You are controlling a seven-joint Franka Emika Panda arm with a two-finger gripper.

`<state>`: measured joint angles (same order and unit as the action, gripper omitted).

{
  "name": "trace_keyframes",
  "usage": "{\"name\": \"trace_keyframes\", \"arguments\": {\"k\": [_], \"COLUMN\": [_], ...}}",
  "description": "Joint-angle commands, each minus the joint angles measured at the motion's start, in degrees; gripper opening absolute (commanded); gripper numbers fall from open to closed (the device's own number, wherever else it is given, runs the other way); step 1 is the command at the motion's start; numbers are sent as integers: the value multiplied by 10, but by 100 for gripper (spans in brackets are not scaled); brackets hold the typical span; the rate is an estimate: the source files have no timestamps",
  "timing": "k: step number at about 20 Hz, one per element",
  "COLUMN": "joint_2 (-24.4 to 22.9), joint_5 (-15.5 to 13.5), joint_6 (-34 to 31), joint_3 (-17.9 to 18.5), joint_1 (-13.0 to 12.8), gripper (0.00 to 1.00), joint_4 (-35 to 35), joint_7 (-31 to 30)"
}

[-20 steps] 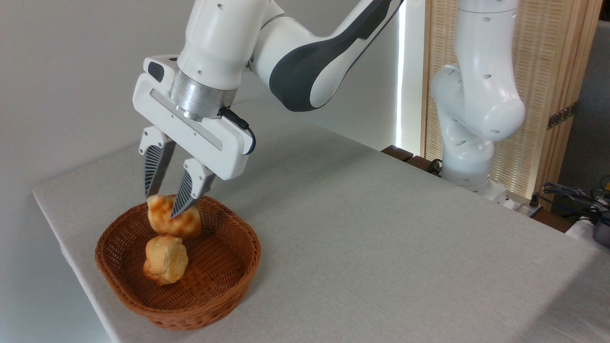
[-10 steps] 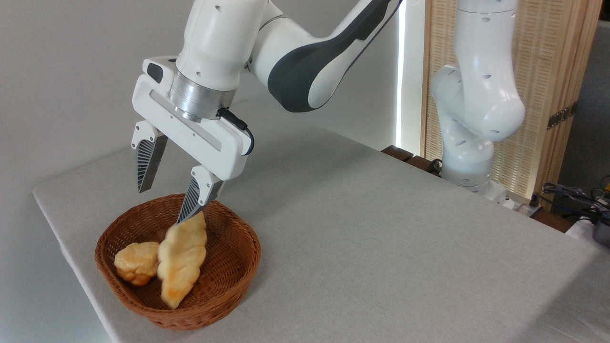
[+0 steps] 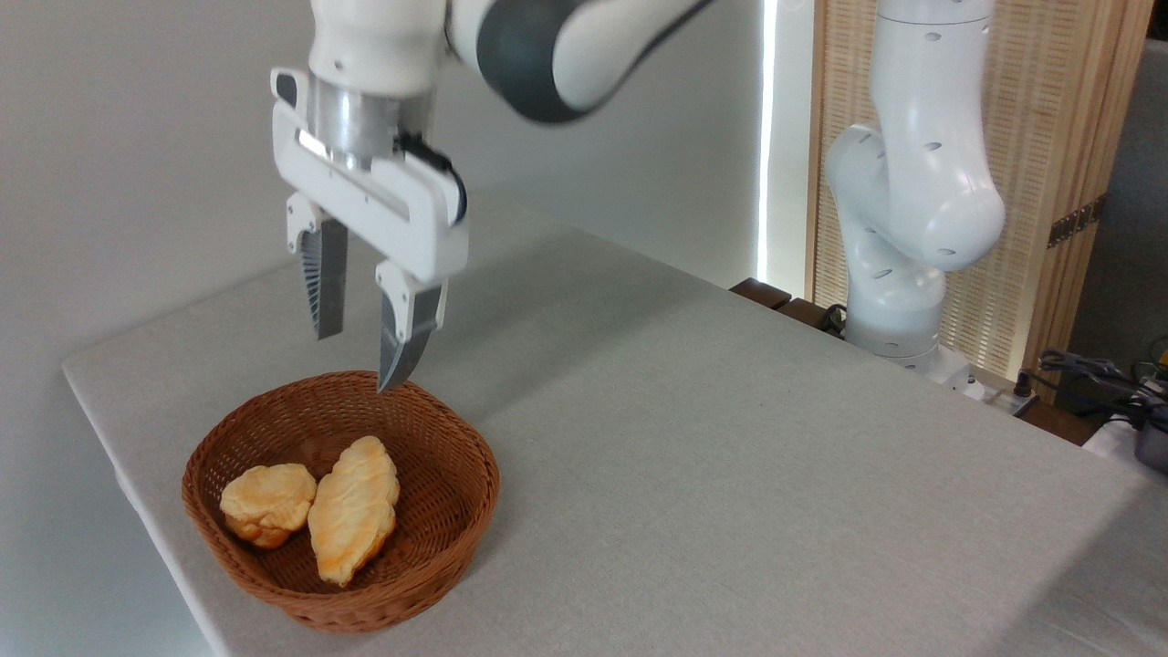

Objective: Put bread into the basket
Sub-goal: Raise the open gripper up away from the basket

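Bread (image 3: 353,507) lying flat in the basket (image 3: 456,511) next to a bun (image 3: 267,502); my pincer (image 3: 358,360) hangs above, released, gripping nothing.

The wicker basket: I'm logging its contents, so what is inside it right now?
Inside the wicker basket lie two pieces side by side: the long ridged golden bread and a rounder pale bun to its left. Whether anything lies beneath them cannot be seen.

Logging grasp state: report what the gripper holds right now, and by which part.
Nothing. The gripper is open and empty above the basket; the bread lies inside it, beside the bun.
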<state>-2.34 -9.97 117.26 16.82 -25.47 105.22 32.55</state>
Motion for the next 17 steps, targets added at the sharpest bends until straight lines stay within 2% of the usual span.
{"name": "trace_keyframes", "arguments": {"k": [1,4,11,17], "joint_2": [3,4,5,5], "joint_5": [48,66,68,82], "joint_6": [-81,-105,-114,-118], "joint_3": [1,0,9,12], "joint_1": [-3,-5,0,0], "gripper": [100,100,100,100], "joint_4": [-26,-26,-25,-25], "joint_7": [-6,-6,32,28]}}
